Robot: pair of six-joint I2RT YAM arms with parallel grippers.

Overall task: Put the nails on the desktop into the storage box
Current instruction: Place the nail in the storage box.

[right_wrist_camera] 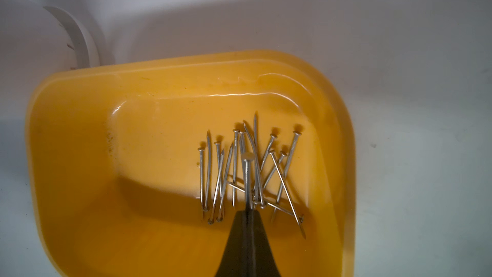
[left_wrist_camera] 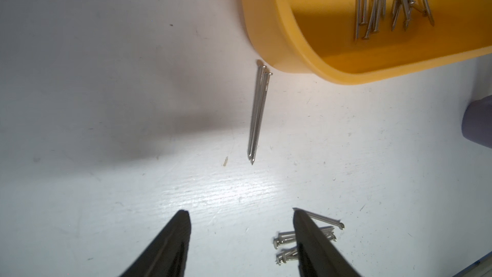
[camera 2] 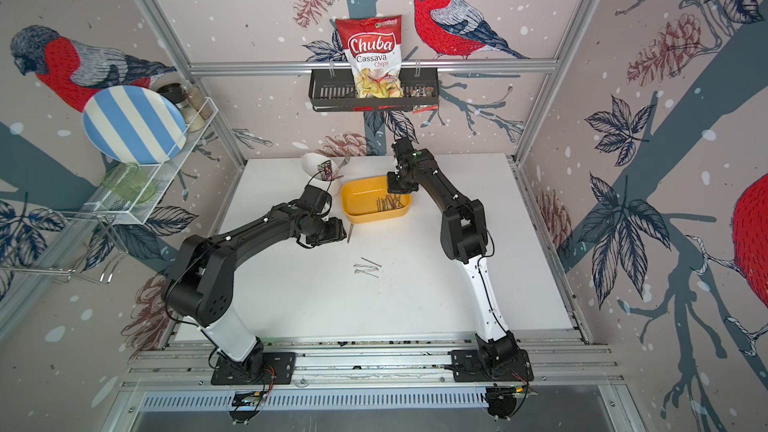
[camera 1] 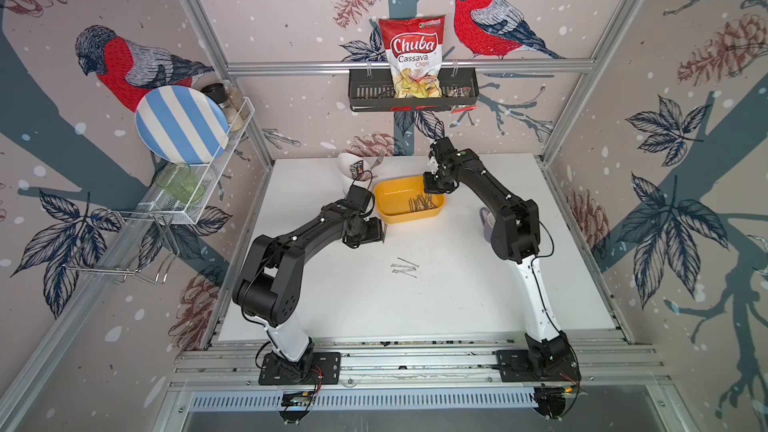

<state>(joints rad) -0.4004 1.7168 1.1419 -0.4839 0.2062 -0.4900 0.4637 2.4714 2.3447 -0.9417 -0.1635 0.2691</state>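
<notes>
The right jaws are pinched shut on a single nail point(right_wrist_camera: 247, 179). Its shank runs out from between the tips and ends in a flat round head, and it hangs over the storage box point(right_wrist_camera: 80, 134). The left jaws stand partly open with nothing between them, and their dark fingers point(left_wrist_camera: 170, 246) hover above the desk point(camera 1: 457, 297) at about 7 o'clock from the box.

The nails are long, thin and grey-silver, with small flat heads, fine ridges just under the head and sharp points. Most of them lie as a crossed pile of nails point(camera 1: 422, 202) on the box floor, toward its 3 o'clock end. The 9 o'clock half of the floor is bare yellow plastic.

A bundle of three nails point(left_wrist_camera: 257, 113) lies side by side on the desk, with its heads just beside the box's rounded corner at 7 o'clock. It is not clear whether the heads touch the wall. A loose cluster point(camera 1: 404, 270) of a handful more lies well apart from the box, at its 6 o'clock, near the middle of the desk. In the left wrist view one finger partly hides this cluster
</notes>
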